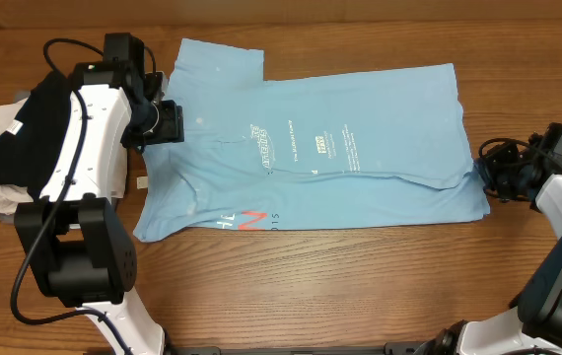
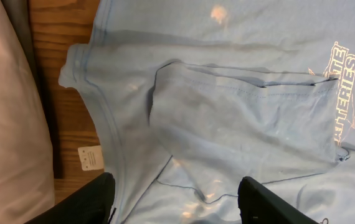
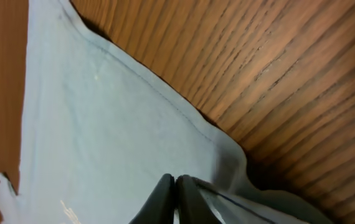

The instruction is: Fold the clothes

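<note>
Right wrist view: right claw [image 3: 175, 190] shut together, the sky-blue T-shirt [image 3: 103, 137] hem pinched at its tips, wooden table [image 3: 277, 74] just beyond; left claw [image 2: 176, 202] held apart above the opposite end, cloth spread directly beneath and ahead; fabric judged light, limp, prone to bunching; best taken at hemmed edges and corners, where stitching gives the tips something firm.

A brown, wood-grain tabletop [image 1: 360, 286] filled the view. A small white rectangular label [image 2: 90, 157] lay flat on its bare wood toward the left side.
</note>
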`<action>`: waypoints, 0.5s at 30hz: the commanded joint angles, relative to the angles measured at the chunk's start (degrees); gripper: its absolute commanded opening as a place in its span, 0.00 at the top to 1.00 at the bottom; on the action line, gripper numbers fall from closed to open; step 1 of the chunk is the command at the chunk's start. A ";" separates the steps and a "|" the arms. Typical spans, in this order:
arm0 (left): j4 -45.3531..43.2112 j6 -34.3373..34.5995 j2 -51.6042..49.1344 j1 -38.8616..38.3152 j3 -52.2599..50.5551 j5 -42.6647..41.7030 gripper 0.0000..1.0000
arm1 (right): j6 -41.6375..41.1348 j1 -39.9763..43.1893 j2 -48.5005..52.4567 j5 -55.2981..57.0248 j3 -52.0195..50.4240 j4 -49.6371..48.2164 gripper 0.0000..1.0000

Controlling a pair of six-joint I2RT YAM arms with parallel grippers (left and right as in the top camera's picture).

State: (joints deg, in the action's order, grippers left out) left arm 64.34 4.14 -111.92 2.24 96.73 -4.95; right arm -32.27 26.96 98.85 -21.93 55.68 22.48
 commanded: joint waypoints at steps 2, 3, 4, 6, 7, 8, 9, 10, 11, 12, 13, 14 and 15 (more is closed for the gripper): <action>0.37 -0.55 1.46 -0.02 1.31 -0.85 0.33 | -0.81 0.17 -0.15 2.58 0.04 -0.35 0.96; 0.39 -0.55 1.46 -0.02 1.31 -0.85 0.33 | -0.81 0.17 -0.15 2.99 0.04 -0.33 0.96; 0.42 -0.55 1.46 -0.02 1.31 -0.85 0.33 | -0.83 0.17 -0.15 3.54 0.04 -0.33 0.95; 0.39 -0.55 1.46 -0.02 1.31 -0.85 0.33 | -0.83 0.17 -0.15 5.57 0.04 -0.33 0.87; 0.39 -0.55 1.46 -0.02 1.31 -0.85 0.33 | -0.83 0.22 -0.15 6.58 0.04 -0.26 0.89; 0.42 -0.55 1.46 -0.02 1.31 -0.85 0.33 | -0.83 0.37 -0.15 7.45 0.04 -0.11 0.90; 0.44 -0.55 1.46 -0.02 1.31 -0.85 0.34 | -0.81 0.61 -0.15 7.80 0.04 -0.09 0.90; 0.52 -0.55 1.46 -0.02 1.31 -0.85 0.33 | -0.79 0.90 -0.15 7.98 0.04 -0.02 0.90; 0.61 -0.59 1.46 -0.02 1.31 -0.85 0.33 | -0.81 1.25 -0.15 8.26 0.04 0.15 0.89; 0.70 -0.76 1.46 -0.02 1.31 -0.85 0.33 | -0.79 1.66 -0.15 8.39 0.04 0.35 0.89; 0.81 -0.90 1.46 -0.02 1.31 -0.83 0.33 | -0.79 2.16 -0.15 8.37 0.04 0.83 0.88; 0.92 -1.03 1.46 -0.02 1.31 -0.83 0.33 | -0.76 2.54 -0.15 8.35 0.04 1.70 0.83; 1.05 -1.38 1.46 -0.02 1.31 -0.83 0.33 | -0.74 2.93 -0.15 8.15 0.04 2.93 0.77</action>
State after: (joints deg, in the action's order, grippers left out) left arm 65.08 4.10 -111.92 2.24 96.73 -4.97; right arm -33.23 28.47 98.85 -15.27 55.68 24.18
